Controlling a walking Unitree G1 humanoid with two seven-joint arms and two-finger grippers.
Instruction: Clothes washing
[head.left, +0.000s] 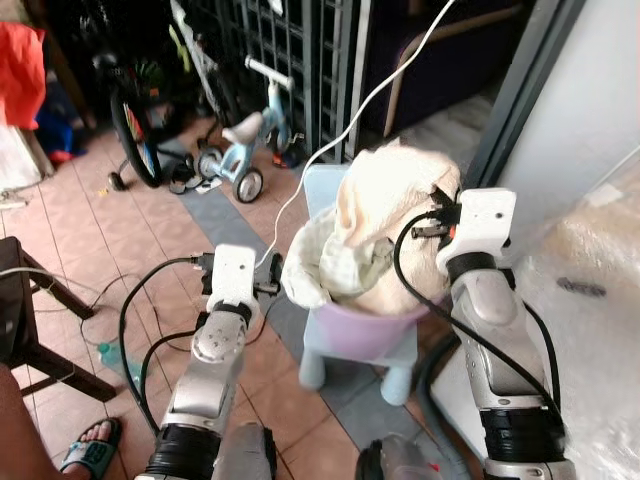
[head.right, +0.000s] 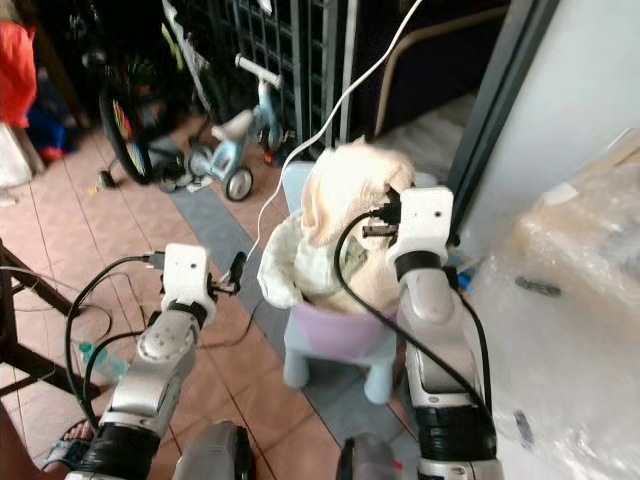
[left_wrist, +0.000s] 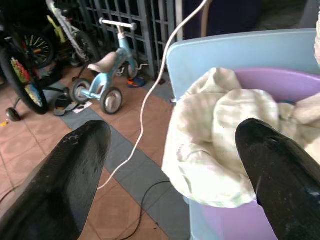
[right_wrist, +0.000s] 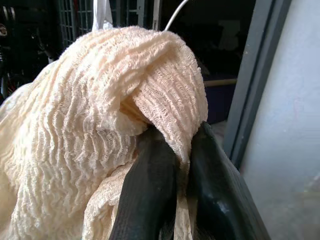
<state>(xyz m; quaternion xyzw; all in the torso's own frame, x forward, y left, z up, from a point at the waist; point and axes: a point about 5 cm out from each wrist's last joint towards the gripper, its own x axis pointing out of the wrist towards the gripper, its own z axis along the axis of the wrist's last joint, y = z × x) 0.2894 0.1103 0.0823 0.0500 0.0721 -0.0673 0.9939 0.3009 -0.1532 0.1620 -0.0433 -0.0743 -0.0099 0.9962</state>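
A purple basin (head.left: 372, 330) full of laundry sits on a pale blue plastic chair (head.left: 325, 190) at scene centre, on the tiled floor (head.left: 90, 230).

Right gripper (right_wrist: 175, 165): raised over the right side of the basin. Its jaws are clamped on a fold of a cream knitted garment (right_wrist: 90, 130), which drapes over the fingers (right_wrist: 150, 195) and stands as a tall mound above the basin rim.

Left gripper (left_wrist: 172, 165): held just to the left of the basin, near its rim, not touching anything. Its jaws stand wide apart. Directly ahead of them a pale green checked cloth (left_wrist: 215, 145) spills over the left edge of the basin and hangs down its outer wall.

A white cable (head.left: 370, 100) runs from the far upper area down past the chair back to the floor. A band of grey floor tiles runs past the left side of the chair and under it. Further off to the left, a small blue tricycle (head.left: 245, 140) and a bicycle (head.left: 135, 120) stand against a dark metal grille (head.left: 290, 50). To the right, a clear-plastic-wrapped surface (head.left: 590, 290) adjoins a grey wall. At the near left, a foot in a blue sandal (head.left: 90, 450) rests on the floor beside a dark wooden stool (head.left: 30, 310).
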